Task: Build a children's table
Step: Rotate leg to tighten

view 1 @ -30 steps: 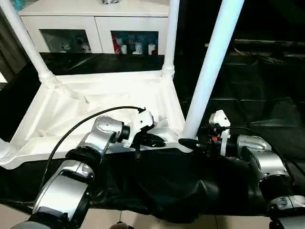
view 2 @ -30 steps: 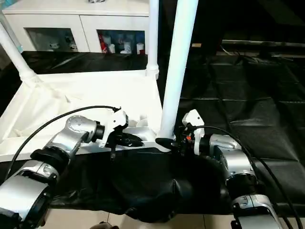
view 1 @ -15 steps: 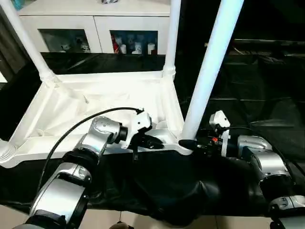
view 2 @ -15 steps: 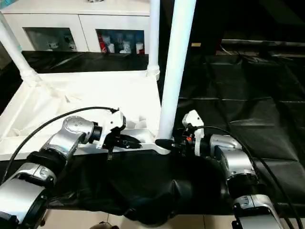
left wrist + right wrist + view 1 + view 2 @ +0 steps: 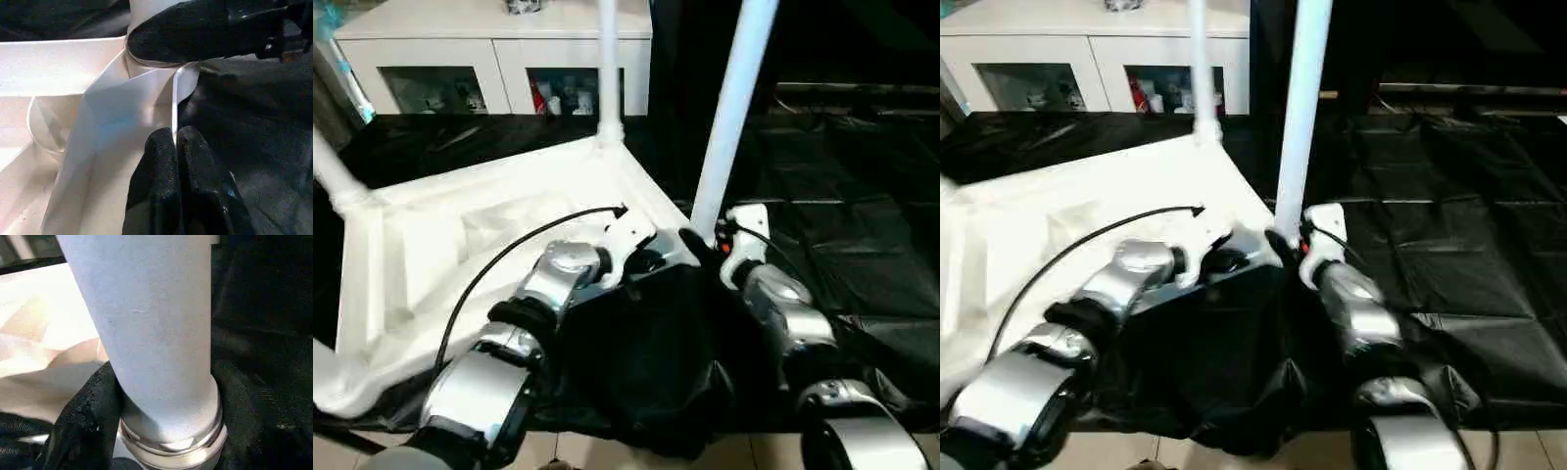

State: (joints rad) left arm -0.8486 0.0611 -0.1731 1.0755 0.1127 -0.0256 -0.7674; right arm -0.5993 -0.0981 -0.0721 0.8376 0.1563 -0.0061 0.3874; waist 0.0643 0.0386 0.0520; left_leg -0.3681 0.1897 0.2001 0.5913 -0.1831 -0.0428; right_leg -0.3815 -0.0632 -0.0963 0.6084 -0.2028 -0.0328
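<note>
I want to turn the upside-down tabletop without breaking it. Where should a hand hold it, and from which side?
Take the tabletop by its thin raised rim, near a corner socket, coming level from outside the near edge. The rim is a narrow upright wall that fingers can pinch, as the left hand does beside the near leg. The ribbed underside offers no such edge.

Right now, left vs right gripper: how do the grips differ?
The left gripper is pinched shut on the tabletop's thin rim. The right gripper is partly open, its fingers clasping the base of the near-corner leg at its socket. The left one holds a flat edge, the right one a round tube. Both work at the same corner.
</note>
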